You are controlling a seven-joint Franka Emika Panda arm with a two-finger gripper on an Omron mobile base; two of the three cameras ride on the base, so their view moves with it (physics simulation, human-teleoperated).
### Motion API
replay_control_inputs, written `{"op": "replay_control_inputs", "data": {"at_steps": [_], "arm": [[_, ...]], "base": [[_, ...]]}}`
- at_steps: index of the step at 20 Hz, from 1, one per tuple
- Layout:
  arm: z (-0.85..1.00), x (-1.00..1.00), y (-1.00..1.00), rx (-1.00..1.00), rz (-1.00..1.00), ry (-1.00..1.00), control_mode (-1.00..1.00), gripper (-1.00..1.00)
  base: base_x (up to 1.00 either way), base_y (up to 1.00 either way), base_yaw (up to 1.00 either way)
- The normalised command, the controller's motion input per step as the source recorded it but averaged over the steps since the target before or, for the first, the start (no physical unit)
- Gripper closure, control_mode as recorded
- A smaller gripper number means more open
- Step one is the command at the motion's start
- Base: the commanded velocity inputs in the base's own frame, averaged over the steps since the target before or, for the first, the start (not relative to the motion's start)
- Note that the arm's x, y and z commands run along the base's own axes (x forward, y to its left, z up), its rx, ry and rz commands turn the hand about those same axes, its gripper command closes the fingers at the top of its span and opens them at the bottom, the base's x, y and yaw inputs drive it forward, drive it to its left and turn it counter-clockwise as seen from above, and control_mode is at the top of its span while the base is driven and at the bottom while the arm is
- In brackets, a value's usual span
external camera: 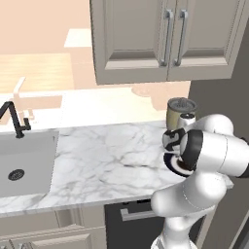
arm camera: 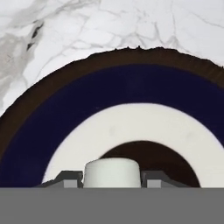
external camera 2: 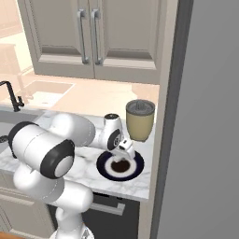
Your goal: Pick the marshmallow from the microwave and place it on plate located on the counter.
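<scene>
The white marshmallow stands between my two fingertips, right over the brownish centre of the navy plate. My gripper points straight down at the plate, which lies on the marbled counter near its right end. The fingers sit close against both sides of the marshmallow, and I cannot make out whether they still touch it. From the right base view the gripper hangs just above the plate's middle. The microwave is out of view.
A tan lidded jar stands right behind the plate, close to my wrist. A tall grey panel bounds the counter on the right. A sink with a black faucet lies at the far left. Wall cabinets hang above.
</scene>
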Motion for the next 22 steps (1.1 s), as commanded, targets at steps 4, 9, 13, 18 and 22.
{"op": "replay_control_inputs", "data": {"at_steps": [4,9,13,18,22], "arm": [[0.0,0.0,0.0,0.0,0.0,0.0,-1.0,-1.0],[0.09,0.0,0.0,0.0,0.0,-0.01,-1.0,-1.0],[0.61,-0.18,0.07,0.0,-0.01,-0.05,-1.0,-1.0],[0.68,-0.24,0.53,0.0,0.0,-0.11,-1.0,-1.0],[0.85,-0.2,0.39,0.0,0.0,-0.12,-1.0,-1.0]], "base": [[0.0,0.0,0.0],[0.0,0.0,0.0],[0.0,0.0,0.0],[0.0,0.0,0.0],[0.0,0.0,0.0]]}}
